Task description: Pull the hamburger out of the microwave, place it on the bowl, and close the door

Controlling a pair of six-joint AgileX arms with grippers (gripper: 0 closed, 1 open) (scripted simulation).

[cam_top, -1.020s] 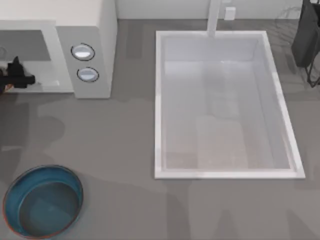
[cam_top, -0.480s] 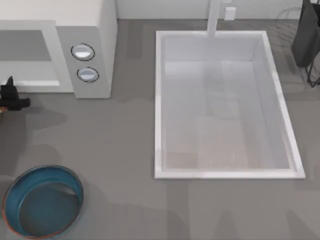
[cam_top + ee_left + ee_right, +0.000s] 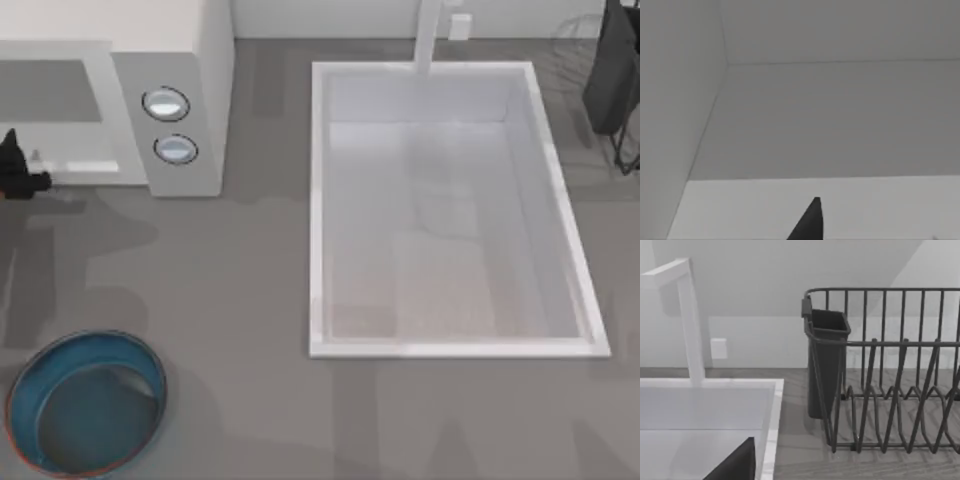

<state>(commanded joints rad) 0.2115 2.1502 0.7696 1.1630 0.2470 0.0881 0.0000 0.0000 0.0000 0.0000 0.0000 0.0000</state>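
the left gripper is seen at the far left edge of the top view, just in front of the microwave opening, low against the cavity's front sill; whether its fingers are released or clenched cannot be told. in the left wrist view one dark fingertip is shown against the plain grey cavity wall and pale floor. the hamburger cannot be made out in any view. the microwave is placed at the table's back left, its grey cavity exposed and its two knobs stacked on the front panel. the bowl is set at the front left corner, well apart from the microwave, with its teal inside bare. a white sink is set into the right half of the table, with a faucet at its back edge. a dark dish rack with a cutlery cup is seen beside the sink in the right wrist view, where a dark corner of the right gripper is caught; its fingers cannot be judged either.
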